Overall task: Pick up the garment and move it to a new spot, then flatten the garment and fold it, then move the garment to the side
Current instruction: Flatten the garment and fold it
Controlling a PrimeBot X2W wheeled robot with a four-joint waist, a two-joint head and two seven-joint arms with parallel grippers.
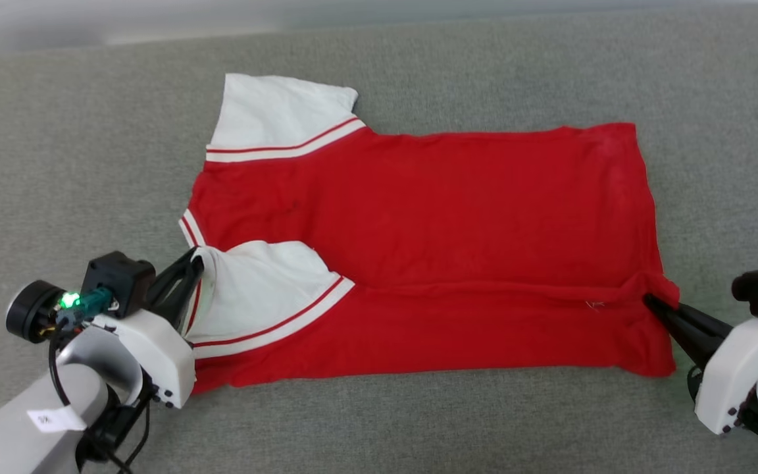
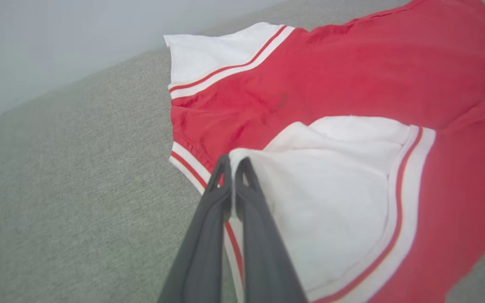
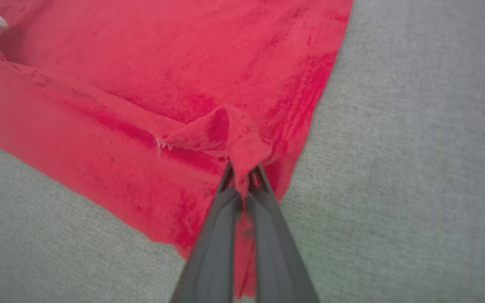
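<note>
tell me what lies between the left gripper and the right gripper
In the head view, the garment spans that stretch: its folded-in white sleeve beside the left gripper, then the folded-over red near edge running to the right gripper. Both pinch it.

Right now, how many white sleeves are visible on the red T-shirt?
2. The far sleeve lies flat at the T-shirt's far left corner; the near sleeve is folded onto the red body, pinched in the left gripper's shut jaws.
</note>
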